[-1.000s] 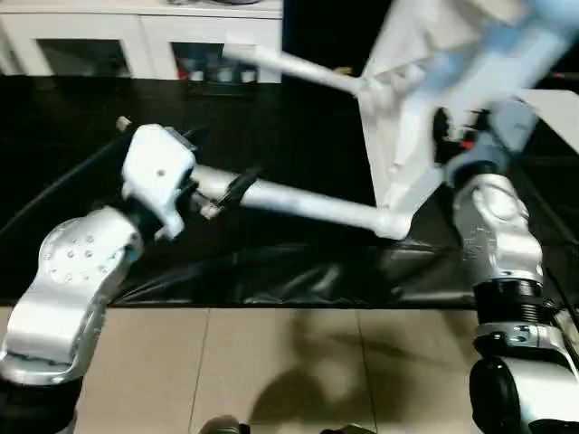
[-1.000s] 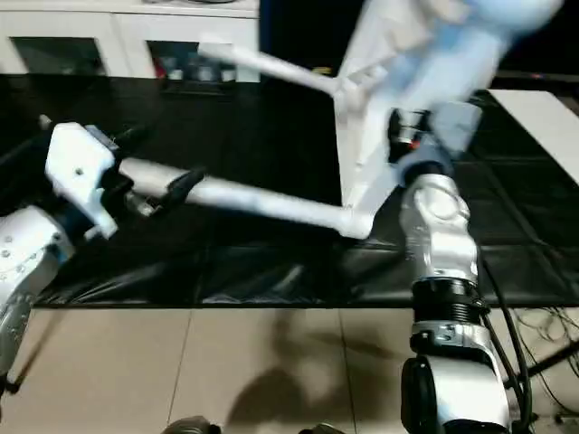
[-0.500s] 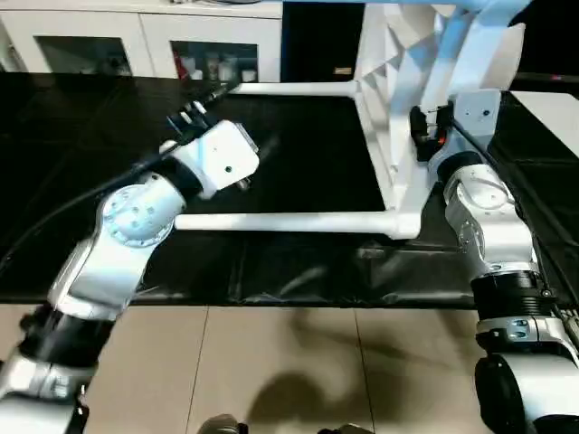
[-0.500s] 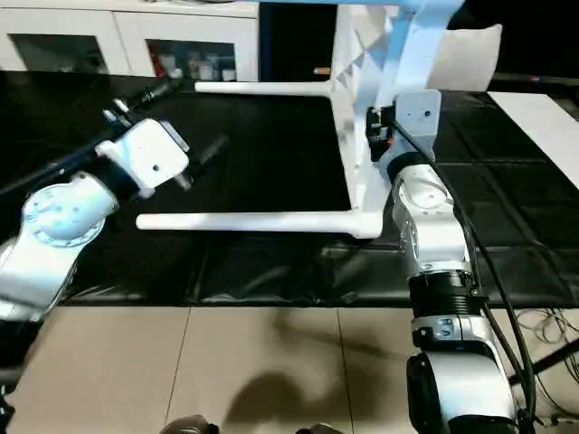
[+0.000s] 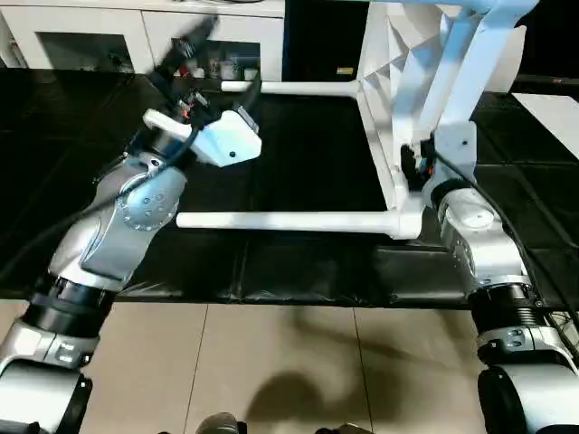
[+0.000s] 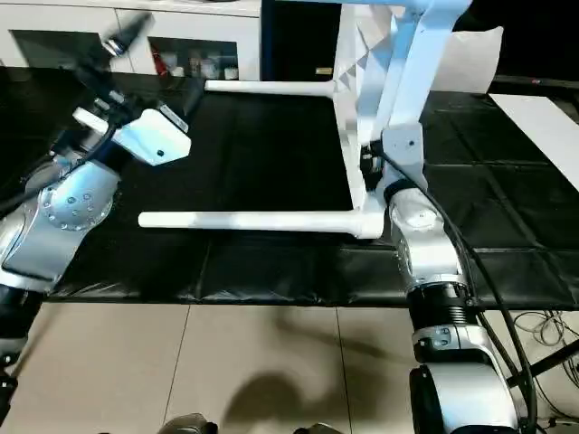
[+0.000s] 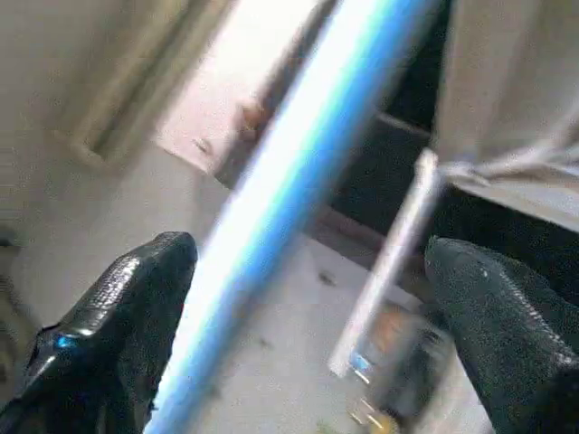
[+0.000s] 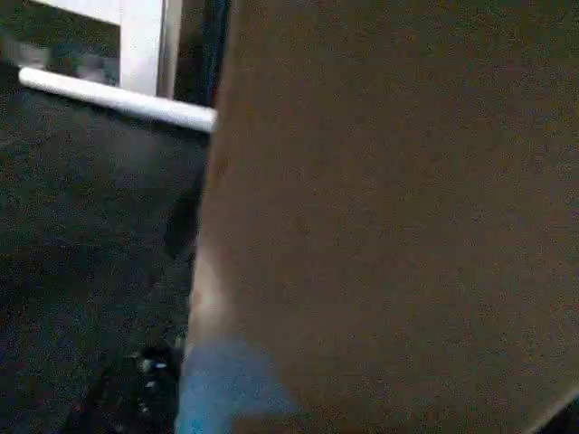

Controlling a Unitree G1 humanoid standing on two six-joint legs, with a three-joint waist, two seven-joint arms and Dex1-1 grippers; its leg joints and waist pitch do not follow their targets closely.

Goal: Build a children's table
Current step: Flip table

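Note:
The children's table (image 5: 398, 108) stands on its side on the black work table (image 5: 308, 154), its white ribbed top upright. Two white legs point left from it: the near leg (image 5: 289, 220) lies low over the black cover, the far leg (image 5: 298, 89) runs further back. The top's side edge rises toward the upper right. My left gripper (image 5: 224, 59) is raised above and behind the near leg, open and empty; its fingertips (image 7: 136, 307) stand wide apart. My right gripper (image 5: 412, 167) is against the top's lower edge, close to the near corner socket (image 5: 407, 221).
A white cabinet with glass doors (image 5: 136, 36) stands behind the work table. Beige floor tiles (image 5: 271, 362) lie in front of the table's near edge. A white sheet (image 5: 554, 108) lies at the far right, and cables (image 6: 543, 325) trail on the floor there.
The children's table has swung from a tilt to standing on its side with its legs level. My left arm moved away from the near leg and rose up and back. My right gripper slid lower.

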